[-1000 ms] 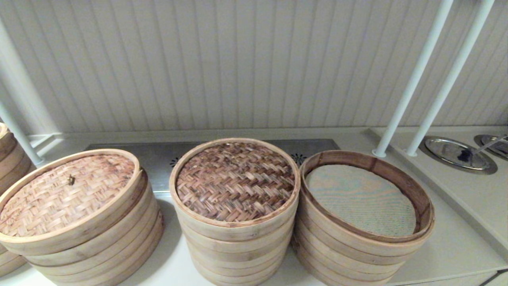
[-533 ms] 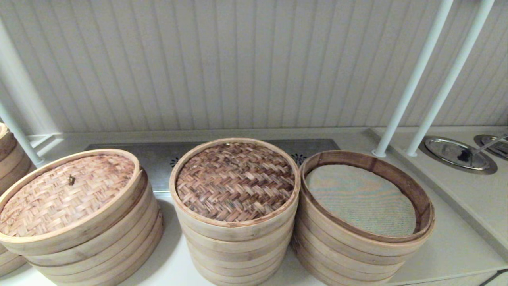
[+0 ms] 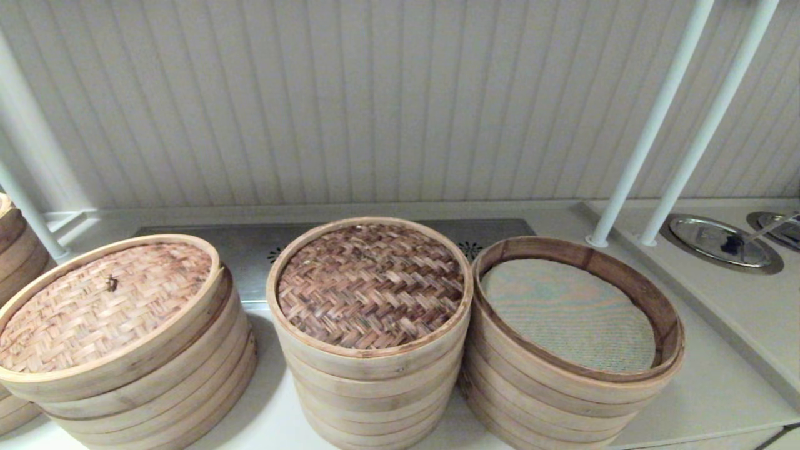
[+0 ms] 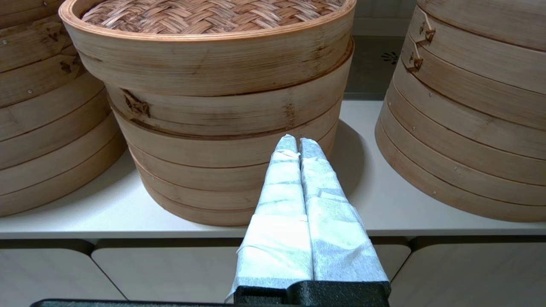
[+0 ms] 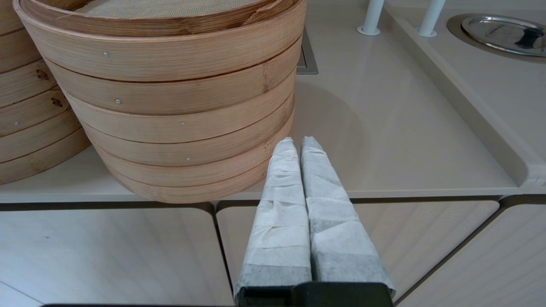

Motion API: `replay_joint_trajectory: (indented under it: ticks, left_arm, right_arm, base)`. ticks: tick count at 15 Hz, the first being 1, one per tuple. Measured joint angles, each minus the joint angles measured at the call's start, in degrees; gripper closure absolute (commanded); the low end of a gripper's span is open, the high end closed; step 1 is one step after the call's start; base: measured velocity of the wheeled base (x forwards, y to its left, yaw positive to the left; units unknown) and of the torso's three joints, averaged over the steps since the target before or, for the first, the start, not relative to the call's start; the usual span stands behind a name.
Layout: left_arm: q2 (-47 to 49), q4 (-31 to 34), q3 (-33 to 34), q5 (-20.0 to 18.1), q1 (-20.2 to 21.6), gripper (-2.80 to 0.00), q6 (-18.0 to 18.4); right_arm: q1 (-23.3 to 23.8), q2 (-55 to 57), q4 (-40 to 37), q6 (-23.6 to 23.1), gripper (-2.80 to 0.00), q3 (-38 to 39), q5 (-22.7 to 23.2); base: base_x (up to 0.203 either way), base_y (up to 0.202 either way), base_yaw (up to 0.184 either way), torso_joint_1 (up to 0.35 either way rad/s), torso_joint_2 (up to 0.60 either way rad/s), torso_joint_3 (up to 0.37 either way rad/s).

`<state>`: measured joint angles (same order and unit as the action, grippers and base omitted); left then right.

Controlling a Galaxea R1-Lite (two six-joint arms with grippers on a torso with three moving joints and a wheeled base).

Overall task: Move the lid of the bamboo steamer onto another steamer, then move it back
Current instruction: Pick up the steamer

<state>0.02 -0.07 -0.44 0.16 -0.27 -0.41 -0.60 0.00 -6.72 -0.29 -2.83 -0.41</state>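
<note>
The bamboo steamer lid (image 3: pixel 370 284), dark herringbone weave in a pale rim, lies flat on the middle, narrowest stack of pale rings (image 3: pixel 372 387); that stack's liner is hidden under it. Neither gripper shows in the head view. My left gripper (image 4: pixel 297 143) is shut and empty, low in front of the counter, pointing at the pale-tan-lidded stack (image 4: pixel 222 128), with the middle stack (image 4: pixel 469 111) beside it. My right gripper (image 5: pixel 300 143) is shut and empty, also low at the counter's front, by the wider open stack (image 5: pixel 170 106).
The wider stack with a grey mesh liner (image 3: pixel 565 315) stands open at the right, touching the middle one. A pale-tan-lidded stack (image 3: pixel 106 306) is at the left, another stack (image 3: pixel 12 250) behind it. Two white poles (image 3: pixel 650 125) and steel lids (image 3: pixel 719 240) stand far right.
</note>
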Motion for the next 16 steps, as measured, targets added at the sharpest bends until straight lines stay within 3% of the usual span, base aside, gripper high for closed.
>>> replay_joint_trajectory:
  ticks: [11,16]
  left_arm:
    - [0.0,0.0,0.0,0.0,0.0,0.00,0.0]
    - [0.0,0.0,0.0,0.0,0.0,0.00,0.0]
  right_arm:
    - [0.0,1.2,-1.3,-0.1,0.00,-1.5,0.7]
    - [-0.5,13.8,-1.0,-0.1,0.00,-16.5,2.3]
  base:
    - [0.000,0.000,0.000,0.000,0.00,0.000]
    - [0.000,0.000,0.000,0.000,0.00,0.000]
